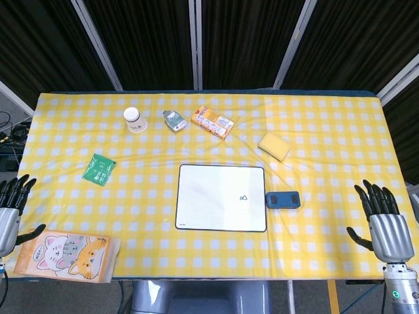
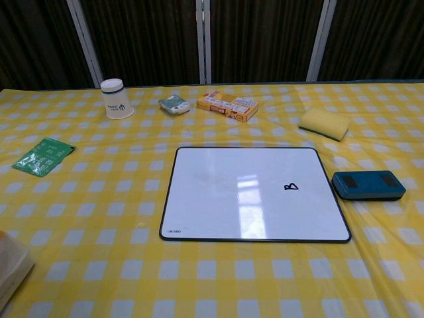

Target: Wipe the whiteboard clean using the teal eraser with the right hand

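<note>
The whiteboard lies flat mid-table with a small black mark near its right side. The teal eraser lies just off the board's right edge, untouched. My right hand hovers at the table's right front corner, fingers spread, holding nothing, well right of the eraser. My left hand is at the left edge, fingers apart and empty. Neither hand shows in the chest view.
A yellow sponge lies behind the eraser. Along the back are a paper cup, a small packet, and an orange box. A green sachet sits left; a cat-print pouch front left.
</note>
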Motion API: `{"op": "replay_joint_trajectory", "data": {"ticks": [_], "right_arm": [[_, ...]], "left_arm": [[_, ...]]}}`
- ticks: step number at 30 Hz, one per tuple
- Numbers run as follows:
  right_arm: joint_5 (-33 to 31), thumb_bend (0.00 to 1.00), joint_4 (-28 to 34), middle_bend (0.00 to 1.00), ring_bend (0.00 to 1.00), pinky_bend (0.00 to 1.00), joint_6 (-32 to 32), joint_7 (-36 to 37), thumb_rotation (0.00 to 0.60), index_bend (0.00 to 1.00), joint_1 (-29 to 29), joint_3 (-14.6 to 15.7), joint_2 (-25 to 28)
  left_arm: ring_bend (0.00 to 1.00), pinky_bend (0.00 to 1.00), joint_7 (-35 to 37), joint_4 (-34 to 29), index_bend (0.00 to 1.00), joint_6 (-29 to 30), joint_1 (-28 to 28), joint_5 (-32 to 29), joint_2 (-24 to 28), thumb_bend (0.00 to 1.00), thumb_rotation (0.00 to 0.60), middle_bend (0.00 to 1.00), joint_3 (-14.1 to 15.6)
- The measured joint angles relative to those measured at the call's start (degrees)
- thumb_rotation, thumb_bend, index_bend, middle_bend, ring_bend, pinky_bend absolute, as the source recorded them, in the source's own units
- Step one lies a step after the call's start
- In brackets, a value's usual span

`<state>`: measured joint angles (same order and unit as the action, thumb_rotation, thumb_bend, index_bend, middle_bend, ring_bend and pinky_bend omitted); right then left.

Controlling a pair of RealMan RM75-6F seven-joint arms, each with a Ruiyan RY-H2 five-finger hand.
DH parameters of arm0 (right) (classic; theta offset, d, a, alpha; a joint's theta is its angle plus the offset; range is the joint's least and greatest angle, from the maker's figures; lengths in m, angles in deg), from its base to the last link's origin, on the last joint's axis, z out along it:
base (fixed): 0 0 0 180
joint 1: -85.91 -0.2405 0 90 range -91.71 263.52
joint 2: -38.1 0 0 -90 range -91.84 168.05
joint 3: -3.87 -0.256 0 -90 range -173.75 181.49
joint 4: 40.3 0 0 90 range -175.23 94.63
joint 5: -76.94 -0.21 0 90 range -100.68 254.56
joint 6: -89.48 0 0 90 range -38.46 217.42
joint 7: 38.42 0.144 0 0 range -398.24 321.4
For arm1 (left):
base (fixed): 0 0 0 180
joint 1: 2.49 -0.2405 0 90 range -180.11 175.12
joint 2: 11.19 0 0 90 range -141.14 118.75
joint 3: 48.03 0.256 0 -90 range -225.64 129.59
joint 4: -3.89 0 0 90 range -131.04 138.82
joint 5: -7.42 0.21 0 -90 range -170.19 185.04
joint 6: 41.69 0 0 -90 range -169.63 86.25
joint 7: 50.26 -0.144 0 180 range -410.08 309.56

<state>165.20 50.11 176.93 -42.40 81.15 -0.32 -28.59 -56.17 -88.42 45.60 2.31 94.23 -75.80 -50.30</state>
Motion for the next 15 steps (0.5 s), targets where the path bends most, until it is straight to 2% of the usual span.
{"op": "replay_joint_trajectory", "data": {"ticks": [15], "right_arm": [[-0.44,0.11,-0.04,0.00,0.00,0.00,-0.22,0.01,0.600,0.03,-0.02,-0.13,-0.36]], "left_arm": [[0.00,0.00,0.82,-0.06,0.00,-0.61,0.28,0.30,0.15,0.14,0.600,0.00,0.03]]}}
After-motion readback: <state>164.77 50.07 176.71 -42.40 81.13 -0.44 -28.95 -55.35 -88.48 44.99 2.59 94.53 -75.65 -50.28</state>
